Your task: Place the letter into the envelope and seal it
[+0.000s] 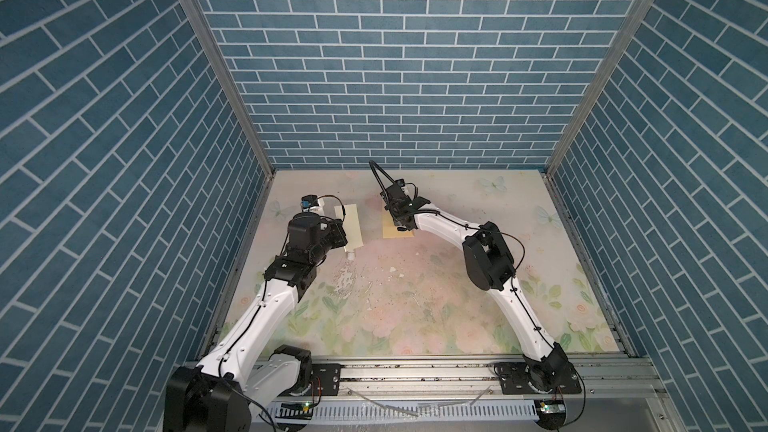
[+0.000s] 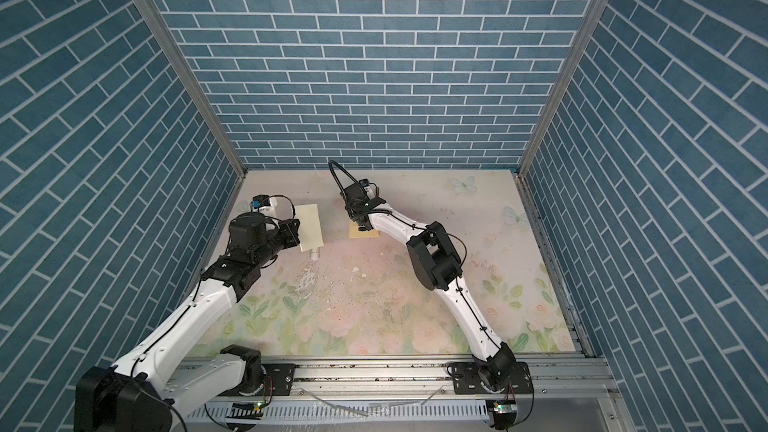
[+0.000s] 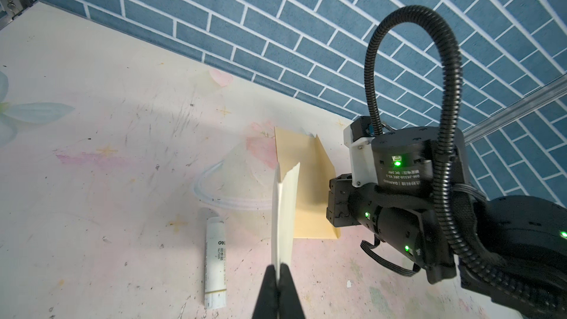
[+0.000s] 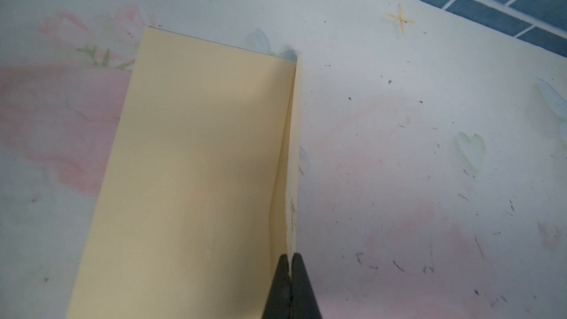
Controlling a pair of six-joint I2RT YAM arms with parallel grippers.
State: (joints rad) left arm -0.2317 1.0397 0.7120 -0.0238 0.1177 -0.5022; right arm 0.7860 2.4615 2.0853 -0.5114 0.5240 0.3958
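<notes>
The letter [image 3: 283, 210] is a pale cream folded sheet, seen edge-on in the left wrist view, and my left gripper [image 3: 278, 268] is shut on its near edge. In both top views it hangs above the table at the back left [image 1: 353, 224] [image 2: 311, 228]. To its right the yellow envelope [image 4: 199, 148] [image 3: 310, 210] [image 1: 405, 233] lies flat on the table. Its flap [image 4: 293, 148] stands upright, and my right gripper [image 4: 290, 259] is shut on the flap's edge. The two papers are apart.
A white glue stick [image 3: 215, 259] [image 1: 351, 254] lies on the floral table surface [image 1: 415, 292] just in front of the letter. Blue brick walls [image 1: 395, 76] enclose the back and both sides. Scuffs and white flecks mark the table's middle [image 1: 345, 280].
</notes>
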